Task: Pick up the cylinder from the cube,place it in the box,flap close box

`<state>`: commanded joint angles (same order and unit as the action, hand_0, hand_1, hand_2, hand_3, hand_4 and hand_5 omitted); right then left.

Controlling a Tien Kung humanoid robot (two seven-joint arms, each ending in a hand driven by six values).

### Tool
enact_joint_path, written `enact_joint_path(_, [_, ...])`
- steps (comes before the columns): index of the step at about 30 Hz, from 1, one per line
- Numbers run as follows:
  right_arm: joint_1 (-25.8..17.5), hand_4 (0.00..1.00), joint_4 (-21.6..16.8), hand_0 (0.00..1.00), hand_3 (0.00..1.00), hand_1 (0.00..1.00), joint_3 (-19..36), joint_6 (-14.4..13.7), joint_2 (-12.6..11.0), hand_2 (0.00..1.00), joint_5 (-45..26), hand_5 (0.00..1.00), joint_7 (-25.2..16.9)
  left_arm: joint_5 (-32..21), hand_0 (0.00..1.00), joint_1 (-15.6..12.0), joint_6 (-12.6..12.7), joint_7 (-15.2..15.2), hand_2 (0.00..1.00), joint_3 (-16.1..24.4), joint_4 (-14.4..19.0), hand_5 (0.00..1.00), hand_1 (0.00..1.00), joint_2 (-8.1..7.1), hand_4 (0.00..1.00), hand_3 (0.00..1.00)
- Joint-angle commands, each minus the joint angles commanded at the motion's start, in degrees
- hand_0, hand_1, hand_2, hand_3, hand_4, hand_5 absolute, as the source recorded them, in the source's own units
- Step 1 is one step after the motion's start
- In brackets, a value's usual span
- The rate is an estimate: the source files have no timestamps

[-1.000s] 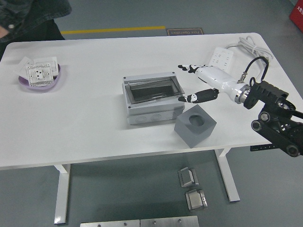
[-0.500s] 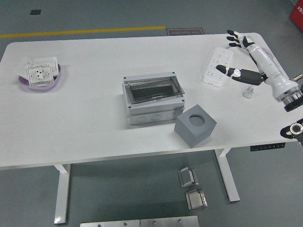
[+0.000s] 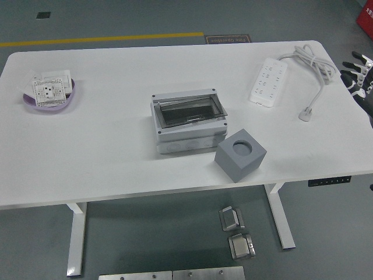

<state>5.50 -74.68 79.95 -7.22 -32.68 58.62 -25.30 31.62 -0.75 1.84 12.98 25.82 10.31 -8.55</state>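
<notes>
— What are we seeing on the white table (image 3: 105, 146)?

— We are looking at a grey box (image 3: 187, 122) sitting near the middle, its clear flap lying shut. Just beside it, toward the near edge, a grey cube (image 3: 240, 154) is showing an empty round hole. We cannot tell where the cylinder is.

— And around it?

— A purple bowl (image 3: 50, 96) with white socket plates is resting far left; a power strip (image 3: 268, 81) is trailing its cord far right. Grey floor is carrying a yellow line (image 3: 105, 39).

— The hands?

— The right hand (image 3: 359, 79) is peeking in at the right edge, fingertips slightly apart, holding nothing.
</notes>
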Motion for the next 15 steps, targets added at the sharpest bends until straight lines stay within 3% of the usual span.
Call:
enact_joint_path(6, [-0.64, 0.905, 0.17, 0.837, 0.84, 0.756, 0.1, 1.17, 0.32, 0.786, -4.15, 0.635, -0.9, -0.25, 0.679, -0.47, -0.24, 0.52, 0.549, 0.04, 0.0, 0.187, 0.708, 0.52, 0.499, 0.651])
enact_joint_path(15, [-0.66, 0.91, 0.27, 0.825, 0.829, 0.746, 0.35, 1.21, 0.72, 0.776, -4.6, 0.638, -1.38, -0.9, 0.679, -0.59, -0.2, 0.5, 0.549, -0.25, 0.0, 0.189, 0.708, 0.46, 0.506, 0.652])
